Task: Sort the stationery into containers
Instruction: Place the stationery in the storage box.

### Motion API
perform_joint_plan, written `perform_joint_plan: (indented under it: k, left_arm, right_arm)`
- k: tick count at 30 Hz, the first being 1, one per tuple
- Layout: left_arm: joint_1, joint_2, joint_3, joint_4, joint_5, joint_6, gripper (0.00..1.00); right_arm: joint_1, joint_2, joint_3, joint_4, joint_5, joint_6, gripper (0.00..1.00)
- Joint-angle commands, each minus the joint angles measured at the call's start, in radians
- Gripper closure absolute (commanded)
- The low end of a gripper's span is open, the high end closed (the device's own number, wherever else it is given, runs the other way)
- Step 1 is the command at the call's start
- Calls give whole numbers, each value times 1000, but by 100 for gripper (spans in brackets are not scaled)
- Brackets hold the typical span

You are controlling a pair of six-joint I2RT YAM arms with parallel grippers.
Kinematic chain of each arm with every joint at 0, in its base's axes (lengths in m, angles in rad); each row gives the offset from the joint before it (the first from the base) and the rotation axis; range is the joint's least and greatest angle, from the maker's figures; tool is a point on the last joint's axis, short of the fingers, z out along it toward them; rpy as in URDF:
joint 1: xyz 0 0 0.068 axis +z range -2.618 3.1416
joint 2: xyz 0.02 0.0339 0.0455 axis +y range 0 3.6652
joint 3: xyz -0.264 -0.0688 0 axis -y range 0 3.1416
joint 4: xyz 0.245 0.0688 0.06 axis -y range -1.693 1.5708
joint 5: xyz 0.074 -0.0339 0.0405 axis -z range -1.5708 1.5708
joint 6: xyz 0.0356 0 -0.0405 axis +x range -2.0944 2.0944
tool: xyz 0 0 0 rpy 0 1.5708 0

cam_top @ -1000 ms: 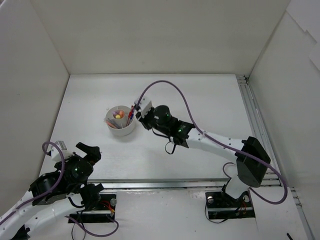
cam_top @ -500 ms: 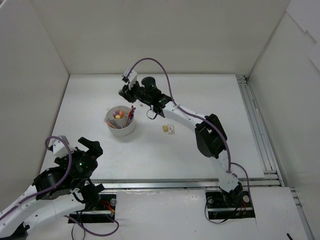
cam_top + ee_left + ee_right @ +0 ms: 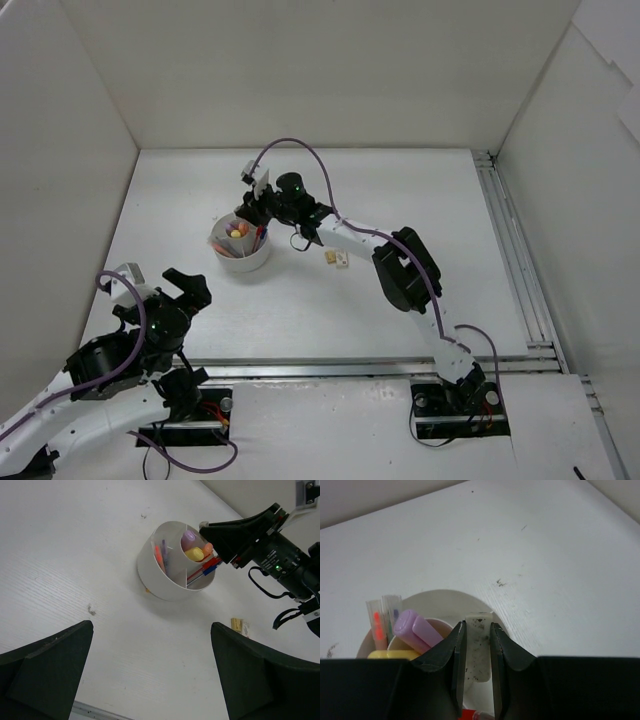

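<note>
right claw (image 3: pixel 477 625): clamped on a grubby white eraser (image 3: pixel 479 650) | cup (image 3: pixel 445 599): directly under the tips, rim just beyond them | tip: imo clear the divider and rim, then drop low | left claw (image 3: pixel 151 625): wide apart, idle

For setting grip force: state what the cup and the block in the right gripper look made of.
Cup: likely plastic, smooth matte white; thin, even wall and dividers. Block, clamped in the right gripper: probably eraser rubber, dull cream; its face carries grey smudges.
</note>
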Motion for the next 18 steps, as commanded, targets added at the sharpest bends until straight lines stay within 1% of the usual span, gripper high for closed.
perform_joint_plan:
  k: [1,2,3,4,5,6,9,15,17,18]
  left_arm:
    - [-7,41,11,72,0,55,0]
    - [-7,39,13,67,0,49,0]
    - [-7,42,14,66,4,50,0]
    - [-7,41,17,64,6,50,0]
    - [-7,41,19,63,7,50,0]
    - [-7,38,19,61,7,50,0]
    - [-7,32,21,59,12,55,0]
    - [-7,50,33,58,20,59,0]
    - [-7,67,43,72,21,73,0]
    - [-7,87,48,76,27,102,0]
  right_arm:
    - [9,-109,-23,103,11,21,90]
    - [9,-113,-30,103,19,19,87]
    - [8,-116,-40,103,21,21,79]
    - [8,-125,-43,104,19,21,74]
    - [11,-129,-46,106,21,21,67]
    - [14,-136,-50,107,24,21,55]
    - [12,-165,-62,116,28,8,46]
    - [21,-257,-85,129,42,-32,45]
    - [26,-303,-99,135,70,-41,43]
    - [26,-337,-118,136,82,-38,39]
